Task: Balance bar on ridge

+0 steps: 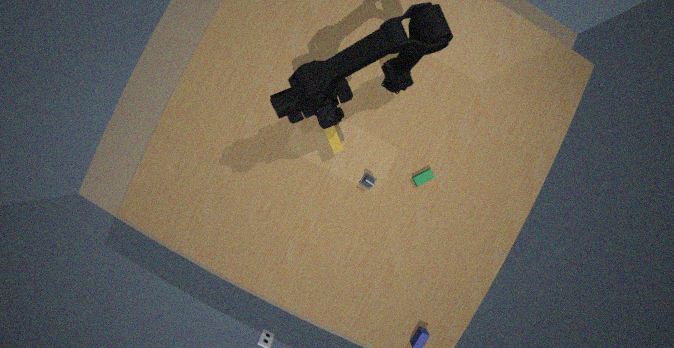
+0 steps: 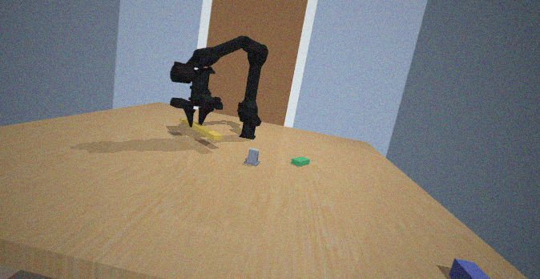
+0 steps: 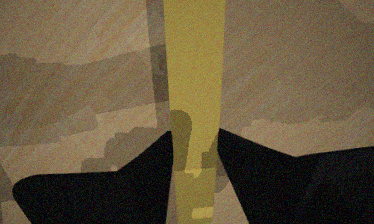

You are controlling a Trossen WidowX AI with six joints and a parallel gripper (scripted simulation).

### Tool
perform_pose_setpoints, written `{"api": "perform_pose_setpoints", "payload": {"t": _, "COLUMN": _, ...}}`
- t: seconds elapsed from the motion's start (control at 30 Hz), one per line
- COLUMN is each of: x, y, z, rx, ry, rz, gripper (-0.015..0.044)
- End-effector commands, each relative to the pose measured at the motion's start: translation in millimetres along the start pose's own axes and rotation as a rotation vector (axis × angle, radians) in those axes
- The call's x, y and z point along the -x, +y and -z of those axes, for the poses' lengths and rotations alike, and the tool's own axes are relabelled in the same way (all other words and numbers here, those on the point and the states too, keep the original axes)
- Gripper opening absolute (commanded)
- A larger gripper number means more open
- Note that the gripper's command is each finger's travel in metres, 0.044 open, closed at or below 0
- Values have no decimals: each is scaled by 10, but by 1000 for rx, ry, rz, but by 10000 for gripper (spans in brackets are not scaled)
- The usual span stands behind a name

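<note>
Gripper (image 3: pixel 194 150): pinched on the yellow bar, one finger pressed to each long side.
Bar (image 2: pixel 205 131): held low at the table, toward the far edge beside the arm's base; whether it is lifted cannot be told.
Ridge (image 2: pixel 252 156): upright, apart from the bar, nearer the table's middle.
Green block (image 2: pixel 300 161): flat, set beside the ridge.
Blue block (image 2: pixel 466 270): placed at the near right corner.

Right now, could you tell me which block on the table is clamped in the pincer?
The long yellow bar; the green block and blue block lie apart, untouched.
</note>
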State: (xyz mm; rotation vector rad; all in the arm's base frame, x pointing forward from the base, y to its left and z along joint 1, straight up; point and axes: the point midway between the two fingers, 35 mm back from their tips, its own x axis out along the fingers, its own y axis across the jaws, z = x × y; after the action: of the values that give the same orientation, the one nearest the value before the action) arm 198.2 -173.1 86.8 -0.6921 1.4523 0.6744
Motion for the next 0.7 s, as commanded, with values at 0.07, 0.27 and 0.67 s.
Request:
{"api": "perform_pose_setpoints", "payload": {"t": 0.07, "x": 159, "y": -13, "z": 3, "rx": 2, "ry": 2, "rz": 11, "gripper": 0}}
{"api": "perform_pose_setpoints", "payload": {"t": 0.27, "x": 314, "y": -1, "z": 3, "rx": 2, "ry": 2, "rz": 11, "gripper": 0}}
{"api": "perform_pose_setpoints", "payload": {"t": 0.67, "x": 544, "y": 20, "z": -44, "rx": -18, "ry": 3, "rz": 11, "gripper": 0}}
